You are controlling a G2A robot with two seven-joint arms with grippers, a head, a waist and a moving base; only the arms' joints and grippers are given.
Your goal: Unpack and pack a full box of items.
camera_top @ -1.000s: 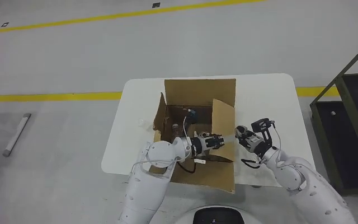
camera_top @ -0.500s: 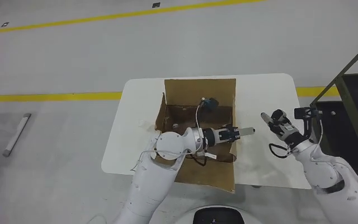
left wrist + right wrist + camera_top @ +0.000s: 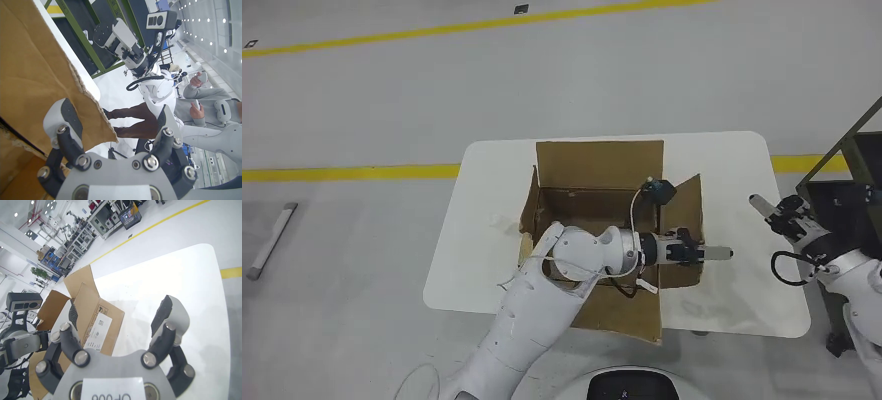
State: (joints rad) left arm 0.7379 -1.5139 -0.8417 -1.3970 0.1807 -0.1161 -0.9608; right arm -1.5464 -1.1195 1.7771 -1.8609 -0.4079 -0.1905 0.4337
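Observation:
An open cardboard box [image 3: 597, 165] stands in the middle of the white table [image 3: 727, 160], all its flaps spread. My left arm lies across the box, and its gripper [image 3: 712, 252] stands open just past the box's right flap [image 3: 687, 205]. In the left wrist view the left gripper [image 3: 115, 117] has that flap's torn edge [image 3: 90, 98] beside one finger [image 3: 66, 113]. My right gripper [image 3: 767, 208] hangs open and holds nothing near the table's right edge. From the right wrist view, the right gripper [image 3: 119, 308] faces the box's labelled flap [image 3: 102, 321]. The box's inside is dark and mostly hidden.
A green metal rack [image 3: 842, 180] stands just off the table's right side, close to my right arm. Bare tabletop [image 3: 732, 295] lies between the box and the right edge, and more on the box's left [image 3: 482, 230].
My left gripper has swept right across the box, and the right flap now leans outward. My right gripper has drawn back to the right, toward the table's edge.

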